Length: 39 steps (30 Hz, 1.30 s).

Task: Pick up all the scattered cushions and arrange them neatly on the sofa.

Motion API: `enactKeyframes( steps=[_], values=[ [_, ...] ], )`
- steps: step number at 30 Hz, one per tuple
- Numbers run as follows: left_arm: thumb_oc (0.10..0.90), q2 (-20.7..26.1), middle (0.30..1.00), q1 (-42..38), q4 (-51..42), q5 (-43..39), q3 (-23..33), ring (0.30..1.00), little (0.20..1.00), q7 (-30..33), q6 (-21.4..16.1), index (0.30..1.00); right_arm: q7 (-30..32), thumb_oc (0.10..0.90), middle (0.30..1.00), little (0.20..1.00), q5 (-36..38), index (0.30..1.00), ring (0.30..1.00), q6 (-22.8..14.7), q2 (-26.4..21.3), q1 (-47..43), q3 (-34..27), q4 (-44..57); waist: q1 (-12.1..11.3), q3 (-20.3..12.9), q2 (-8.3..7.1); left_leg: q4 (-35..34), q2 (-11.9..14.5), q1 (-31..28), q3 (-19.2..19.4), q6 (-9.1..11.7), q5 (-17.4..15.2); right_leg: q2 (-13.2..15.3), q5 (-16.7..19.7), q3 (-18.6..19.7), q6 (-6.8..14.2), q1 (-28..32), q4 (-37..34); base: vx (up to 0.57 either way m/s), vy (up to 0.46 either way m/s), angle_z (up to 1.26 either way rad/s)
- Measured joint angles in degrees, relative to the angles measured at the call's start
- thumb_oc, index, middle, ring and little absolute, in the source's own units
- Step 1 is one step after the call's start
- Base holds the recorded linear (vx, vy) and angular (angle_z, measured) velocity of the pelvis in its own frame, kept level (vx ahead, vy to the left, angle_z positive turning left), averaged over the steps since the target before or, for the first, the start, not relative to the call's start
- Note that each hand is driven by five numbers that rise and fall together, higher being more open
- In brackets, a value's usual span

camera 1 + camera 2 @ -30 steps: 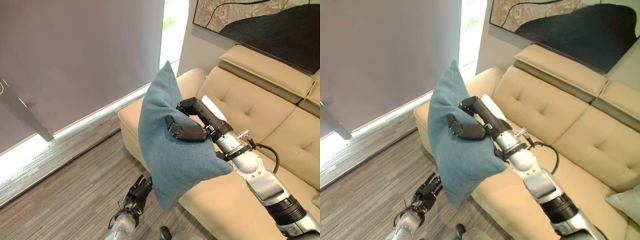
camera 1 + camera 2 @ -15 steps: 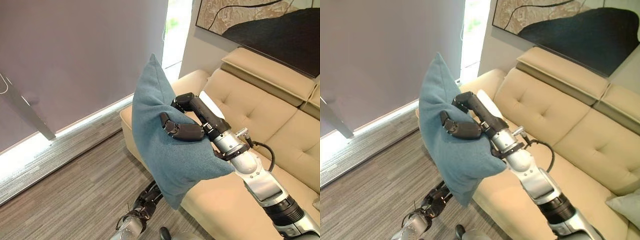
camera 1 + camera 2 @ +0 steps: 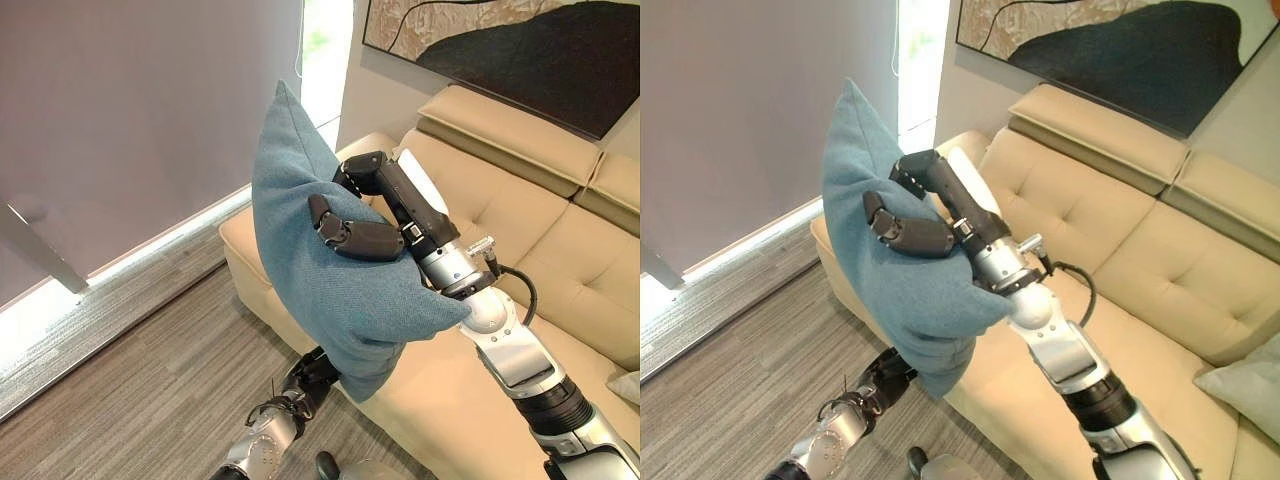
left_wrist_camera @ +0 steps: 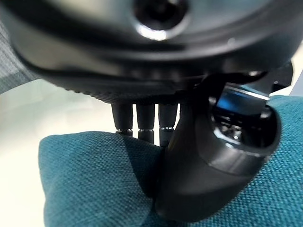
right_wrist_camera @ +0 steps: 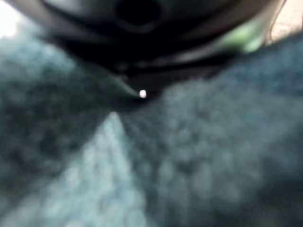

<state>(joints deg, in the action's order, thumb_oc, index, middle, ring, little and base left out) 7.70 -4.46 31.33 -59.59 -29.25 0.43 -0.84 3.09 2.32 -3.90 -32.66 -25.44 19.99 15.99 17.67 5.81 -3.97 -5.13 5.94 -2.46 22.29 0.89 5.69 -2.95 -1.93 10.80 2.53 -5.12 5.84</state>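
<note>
The blue cushion (image 3: 330,270) has risen and swung a little toward the window since a second ago, above the sofa's (image 3: 480,215) armrest end. The right robot hand (image 3: 362,238) clamps it; the left robot hand (image 4: 208,165) pinches its lower corner (placing looks close).

My fingers (image 3: 345,232) are black against the plain teal-blue cushion (image 3: 310,270). The sofa (image 3: 560,260) is plain beige. The floor (image 3: 150,380) is grey-brown with fine streaks. A pale grey-green cushion (image 3: 1245,385) lies on the sofa.
</note>
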Motion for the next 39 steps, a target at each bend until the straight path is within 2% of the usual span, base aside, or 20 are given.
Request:
enactKeyframes(
  steps=[7,11,13,15,16,17,18,21,22,23,24,25,26,27,28,30,33,35,37,39],
  values=[
    [0.4,1.1,0.3,2.2,-1.2,1.0,0.2,0.3,0.3,-1.0,0.1,0.3,0.0,0.4,0.3,0.3,-0.1,0.3,0.3,-0.9,0.6,4.6,-3.6,0.6,-0.8,-0.1,0.47,0.0,0.1,0.6,-1.8,0.0,0.0,0.1,-0.2,-1.7,-0.3,0.5,-0.1,-0.01,-0.083,0.15],
    [0.4,2.8,0.3,5.0,-3.9,2.6,0.6,0.3,0.3,-1.0,0.7,0.3,0.0,0.4,0.3,0.3,-0.2,0.3,0.3,-2.3,2.6,11.4,-9.2,1.0,-1.1,-0.3,1.72,0.0,0.1,1.4,-4.2,0.4,0.3,0.3,-0.4,-3.6,-0.6,0.6,0.0,0.0,-0.087,0.25],
    [0.4,3.4,0.3,6.6,-5.3,3.0,1.0,0.3,0.3,-1.0,0.7,0.3,0.0,0.4,0.3,0.3,-0.2,0.3,0.3,-2.6,3.0,13.1,-10.6,1.0,-1.0,-0.3,2.95,0.0,0.1,1.5,-4.2,0.4,0.3,0.3,-0.5,-3.8,-0.7,0.4,0.3,0.0,-0.013,0.03],
    [0.4,3.7,0.3,7.0,-5.3,3.0,1.1,0.3,0.3,-1.0,0.6,0.3,-0.1,0.4,0.3,0.3,-0.2,0.3,0.3,-3.1,4.6,15.2,-12.1,1.0,-0.8,-0.2,3.16,0.4,-0.2,1.3,-4.5,0.6,0.4,0.2,-1.2,-2.8,-1.5,-0.1,1.0,-0.04,0.066,-0.15],
    [0.4,4.4,0.3,6.9,-5.4,3.4,1.3,0.3,0.3,-1.0,0.5,0.3,-0.2,0.4,0.3,0.3,-0.1,0.3,0.3,-3.1,6.2,15.8,-12.1,1.0,-1.1,0.2,2.31,2.2,-0.8,1.4,-7.0,0.7,0.5,0.3,-1.3,-0.8,-1.5,-0.4,1.8,-0.05,0.081,-0.66],
    [0.4,5.1,0.3,6.9,-5.4,3.9,1.6,0.3,0.3,-1.0,0.4,0.3,-0.2,0.4,0.3,0.3,0.0,0.3,0.3,-3.6,7.7,16.7,-12.1,1.0,-1.8,0.5,1.18,4.8,-1.2,2.1,-12.5,0.6,0.4,0.9,-1.2,1.7,-1.4,-0.4,2.2,-0.03,0.098,-0.97],
    [0.4,5.1,0.3,7.0,-5.4,4.1,2.0,0.3,0.3,-1.0,0.4,0.3,-0.3,0.4,0.3,0.3,0.2,0.3,0.3,-3.8,7.8,17.1,-12.1,1.0,-2.4,0.5,1.12,5.2,-1.5,1.8,-15.6,0.5,0.3,1.1,-1.1,2.7,-1.3,-0.9,2.7,0.0,0.067,-0.99],
    [0.4,4.4,0.3,6.7,-6.4,5.7,2.5,0.3,0.3,-1.0,0.4,0.3,0.0,0.4,0.3,0.3,1.3,0.3,0.3,-4.9,6.8,18.4,-15.1,0.9,-0.4,0.6,3.08,6.0,-1.7,2.4,-22.5,2.2,-2.1,1.0,-0.4,5.8,-0.4,-1.6,2.0,-0.02,0.166,-0.56],
    [0.4,4.9,0.3,6.2,-7.9,6.0,3.3,0.3,0.3,-1.0,0.4,0.3,0.3,0.4,0.3,0.3,2.8,0.3,0.3,-5.1,7.8,18.7,-17.1,0.0,-0.3,1.7,1.48,10.7,-3.3,4.5,-27.1,0.5,-3.7,1.4,0.9,7.9,-0.6,-1.5,1.9,-0.03,0.216,-0.68],
    [0.4,5.0,0.3,6.1,-8.3,6.3,3.6,0.3,0.3,-1.0,-0.1,0.3,0.8,0.4,0.3,0.3,3.5,0.3,0.3,-5.1,7.9,18.7,-17.8,-0.5,-1.4,2.4,0.14,11.0,-4.4,5.1,-30.1,0.5,-5.5,2.4,1.4,9.2,-0.2,-1.8,1.9,0.0,0.159,-0.84],
    [0.4,5.4,0.3,6.2,-8.5,6.6,3.9,0.3,0.3,-1.0,-0.6,0.3,0.7,0.4,0.3,0.3,3.6,0.3,0.3,-5.1,7.5,18.9,-18.7,-0.6,-1.8,2.5,0.08,9.3,-4.8,4.7,-32.3,0.4,-6.6,2.4,1.8,11.3,0.7,-1.8,0.9,0.02,0.28,-1.04],
    [0.4,4.7,0.3,6.2,-8.9,7.7,3.7,0.3,0.3,-1.2,-0.6,0.3,0.7,0.4,0.3,0.3,3.8,0.3,0.3,-5.1,6.5,19.0,-19.9,-0.9,-1.1,2.9,2.2,5.3,-4.6,3.8,-33.0,0.3,-6.1,1.5,2.5,12.1,1.8,-1.5,-0.7,0.0,0.273,-0.92],
    [0.4,4.9,0.3,6.3,-8.9,8.0,3.9,0.3,0.3,-1.3,-0.6,0.3,0.4,0.4,0.3,0.3,4.1,0.3,0.3,-5.2,7.1,19.5,-20.3,-1.4,-1.0,3.0,2.33,4.6,-5.0,3.0,-31.9,0.4,-6.3,1.5,2.5,13.6,2.3,-1.5,-0.5,0.0,0.274,-0.9],
    [0.4,5.1,0.3,6.7,-9.1,8.0,4.4,0.3,0.3,-1.3,-0.6,0.3,0.2,0.4,0.3,0.3,4.6,0.3,0.3,-5.2,7.6,20.2,-20.2,-1.5,-1.1,2.9,1.95,4.3,-6.0,2.2,-30.9,-0.6,-5.8,1.8,2.9,14.0,2.9,-2.0,-0.2,-0.04,0.218,-0.98],
    [0.4,5.7,0.3,6.9,-9.2,8.9,4.9,0.3,0.3,-1.3,-0.6,0.3,-0.1,0.4,0.3,0.3,4.8,0.3,0.3,-5.3,8.2,21.6,-20.5,-1.5,-0.5,3.0,1.7,3.6,-7.8,1.3,-27.7,-1.4,-5.8,3.2,3.7,14.5,4.9,-2.9,-0.1,-0.06,0.197,-1.14],
    [0.4,6.9,0.3,7.4,-9.1,9.7,5.8,0.3,0.3,-1.4,-0.7,0.3,-0.3,0.4,0.3,0.3,4.9,0.3,0.3,-5.2,10.0,22.5,-19.5,-1.6,-1.7,3.2,1.4,4.4,-7.9,1.2,-23.8,-2.4,-6.2,4.3,5.2,13.5,6.0,-3.9,-0.3,-0.09,0.197,-1.12],
    [0.4,8.4,0.3,8.9,-9.1,10.5,7.6,0.3,0.3,-1.3,-0.7,0.3,-0.4,0.4,0.3,0.3,4.9,0.3,0.3,-5.2,10.3,23.3,-16.7,-1.7,-1.6,3.4,0.52,3.5,-10.2,0.2,-17.8,-4.1,-6.2,6.1,6.6,12.4,7.9,-5.9,-1.3,-0.1,0.102,-1.09],
    [0.4,9.3,0.3,9.2,-9.1,11.8,8.2,0.3,0.3,-1.3,-0.7,0.3,-0.5,0.4,0.3,0.3,4.7,0.3,0.3,-5.1,11.0,23.3,-15.7,-2.6,-4.1,4.2,0.69,2.3,-9.9,-0.7,-13.3,-5.2,-5.9,9.0,5.0,-2.4,6.3,-8.2,-0.4,-0.08,0.054,-1.04],
    [0.4,9.4,0.3,9.4,-9.2,12.6,8.2,0.3,0.3,-1.3,-0.7,0.3,-0.5,0.4,0.3,0.3,4.5,0.3,0.3,-5.1,10.6,24.0,-16.0,-2.9,-4.5,4.7,1.23,1.7,-9.0,-0.9,-11.5,-5.2,-5.5,11.2,4.4,-11.0,6.4,-7.4,0.8,-0.03,-0.018,-0.55],
    [0.4,9.4,0.3,10.9,-9.6,13.0,9.8,0.3,0.3,-1.3,-0.7,0.3,-1.2,0.4,0.3,0.3,4.4,0.3,0.3,-5.1,10.7,23.9,-15.7,-3.9,-7.6,4.8,1.25,0.7,-7.3,-2.1,-7.8,-4.8,-5.2,11.1,3.8,-17.2,6.8,-6.2,3.6,0.0,-0.073,-0.8]
  ],
)
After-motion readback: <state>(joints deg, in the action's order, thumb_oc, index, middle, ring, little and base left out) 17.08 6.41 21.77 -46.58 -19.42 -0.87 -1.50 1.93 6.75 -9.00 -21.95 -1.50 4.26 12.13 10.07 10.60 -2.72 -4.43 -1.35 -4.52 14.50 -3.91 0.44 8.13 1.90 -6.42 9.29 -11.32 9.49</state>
